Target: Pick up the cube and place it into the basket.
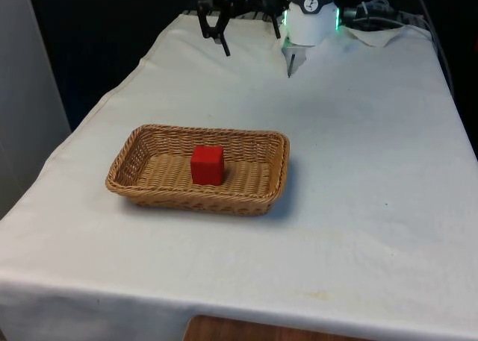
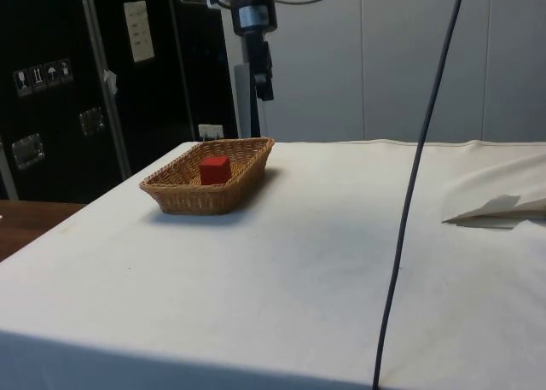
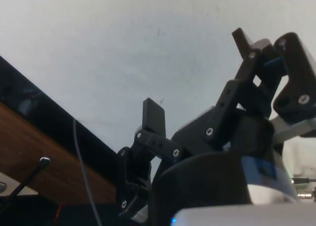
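One red cube (image 1: 207,165) sits inside the woven wicker basket (image 1: 258,204), resting flat on its floor at about the centre, apart from the basket walls on every side. From the front its lower edge shows above the near rim; in the side view (image 2: 215,169) only its upper part rises above the wicker wall, so the contact with the floor is hidden there. The basket (image 2: 183,198) is a shallow oblong tray standing on the white cloth (image 1: 358,229), toward the front view's left half of the table, with open cloth all round it. Near the bottom of the front view a strip of brown wood shows under the cloth's hanging edge.

Farther back, well apart from the basket and raised above the table's far end, hangs the gripper (image 1: 243,20). Its two black fingers (image 1: 220,36) stand wide apart with nothing between them. In the front view its upper part is lost against the dark curtains and cropped by the picture's top edge. In the side view the gripper (image 2: 264,70) hangs high above the basket's far end, seen edge-on, so the gap does not read there. The wrist view shows the gripper (image 3: 202,82) with its fingers (image 3: 154,118) spread over bare white cloth.
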